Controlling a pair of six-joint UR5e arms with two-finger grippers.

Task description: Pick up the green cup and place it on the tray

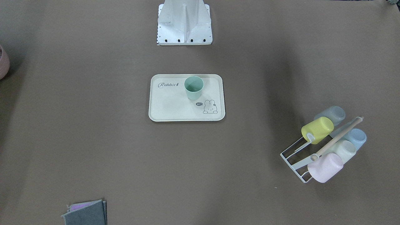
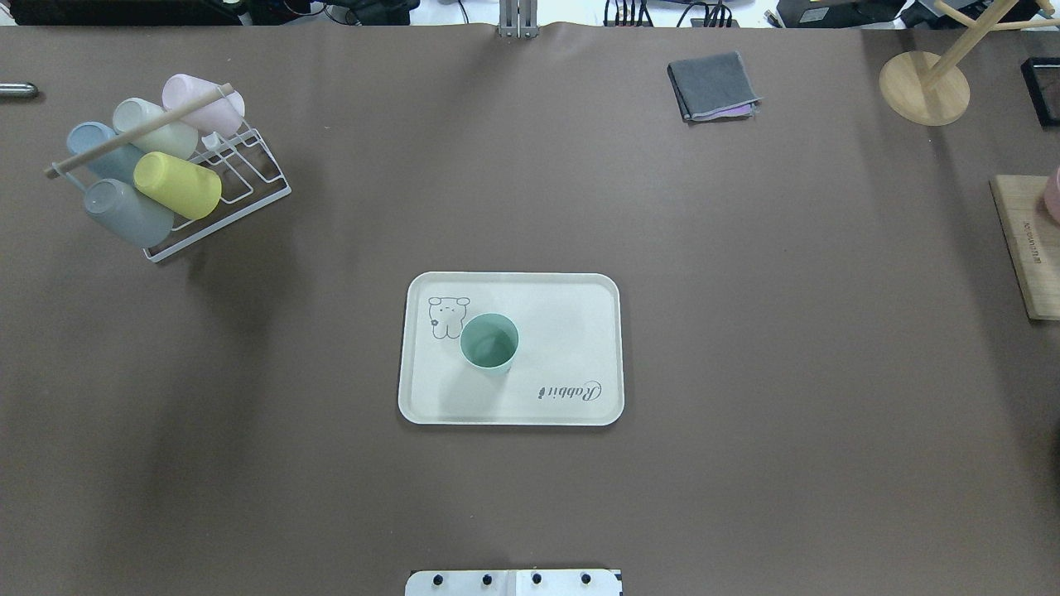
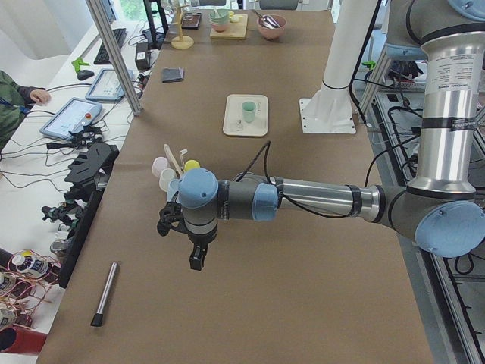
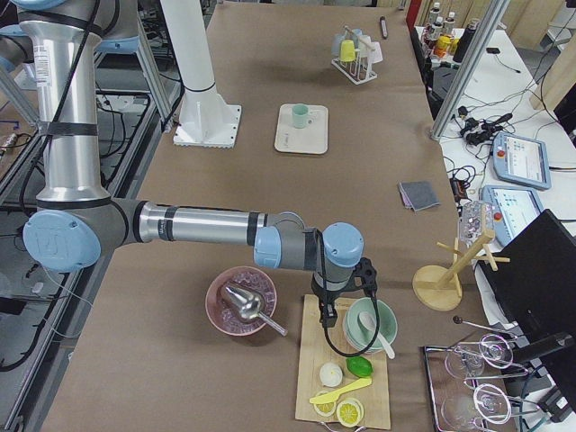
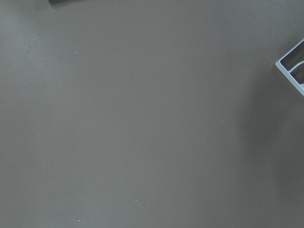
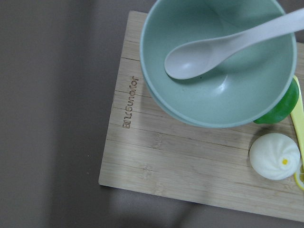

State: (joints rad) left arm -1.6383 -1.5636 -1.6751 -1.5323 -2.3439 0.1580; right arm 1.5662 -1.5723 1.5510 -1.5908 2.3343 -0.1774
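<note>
The green cup (image 1: 193, 87) stands upright on the tray (image 1: 168, 107), so we leave it undisturbed. We cannot tell whether the left end effector (image 3: 186, 241) or the right end effector (image 4: 329, 310) is open.

– Arms, what're they like?
– Left arm (image 3: 318, 201) & right arm (image 4: 198, 225) same: silver tubes, dark-grey joints w/ pale-blue round caps. Black cable (image 3: 261, 155) loops off the left one.
– Base?
– White pedestal (image 1: 184, 25), flat foot plate, row of black bolts (image 1: 178, 40) along edge.
</note>
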